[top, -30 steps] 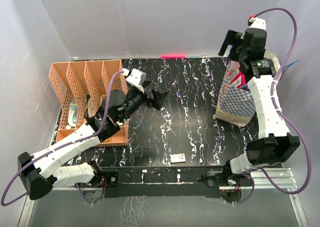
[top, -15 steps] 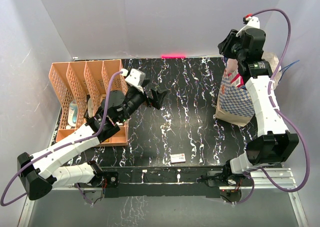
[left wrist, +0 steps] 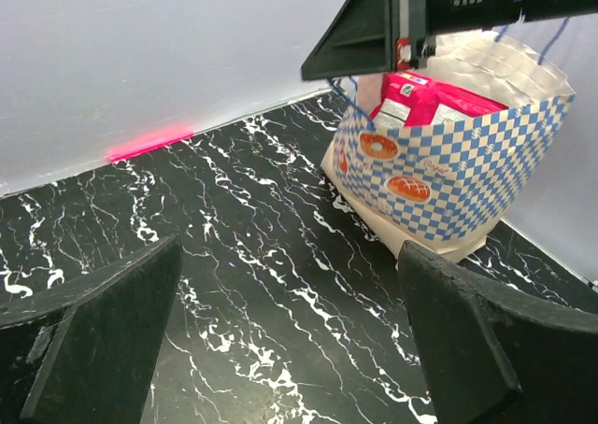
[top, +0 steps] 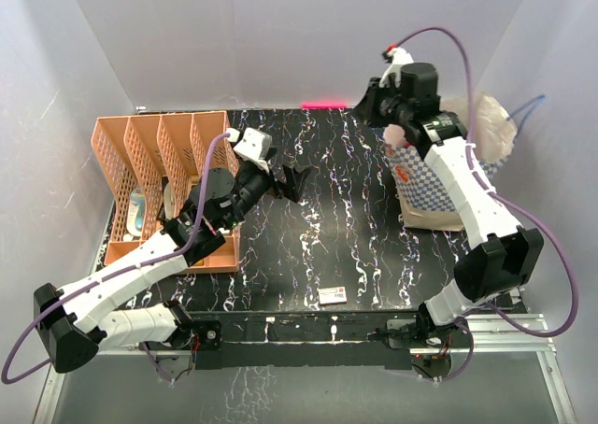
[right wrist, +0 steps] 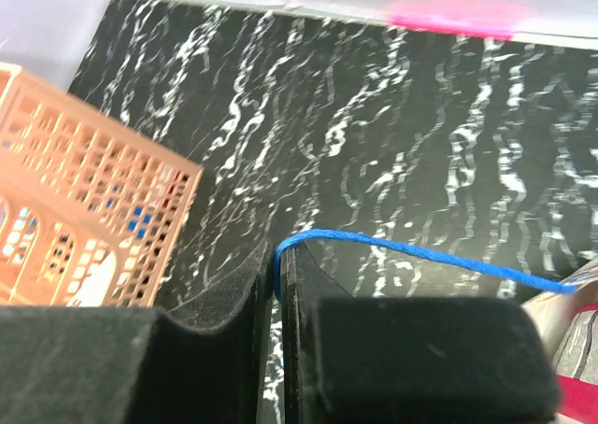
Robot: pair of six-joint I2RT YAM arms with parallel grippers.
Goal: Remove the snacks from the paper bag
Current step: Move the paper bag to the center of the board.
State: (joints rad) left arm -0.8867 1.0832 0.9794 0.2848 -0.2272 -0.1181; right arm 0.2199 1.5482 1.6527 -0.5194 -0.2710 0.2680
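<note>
Right gripper (right wrist: 277,275): its jaws are pressing together on the thin blue cord handle (right wrist: 411,248), which is running out from between the pads toward the paper bag (left wrist: 448,176).
Left gripper (top: 301,181): its jaws are standing spread wide with nothing between them, and it is hovering over the middle of the table (top: 355,247), facing the bag.
Bag position: it is sitting at the far right of the table with its mouth open upward.
Snacks (left wrist: 434,97): magenta-pink packets are sitting inside the bag, poking up at the mouth; none is showing on the table.
Risk, cord: the pinch is catching only a thin cord near the pad edge, so a pull is likely to let it slip free.
Risk, bag: a tug on one handle alone could be tipping or dragging the whole bag, spilling packets or tearing the paper where the cord is anchored.
Risk, task: holding the handle is not removing any packet, and the left arm is too far off to be steadying the bag.
Right wrist view alone: it is showing the cord actually caught between the pads.
Left wrist view alone: it is showing the packets inside and the bag's checkered side.
Top view alone: it is showing both arms, the orange rack (top: 140,162) at the left and a small white box (top: 333,296) near the front edge.
</note>
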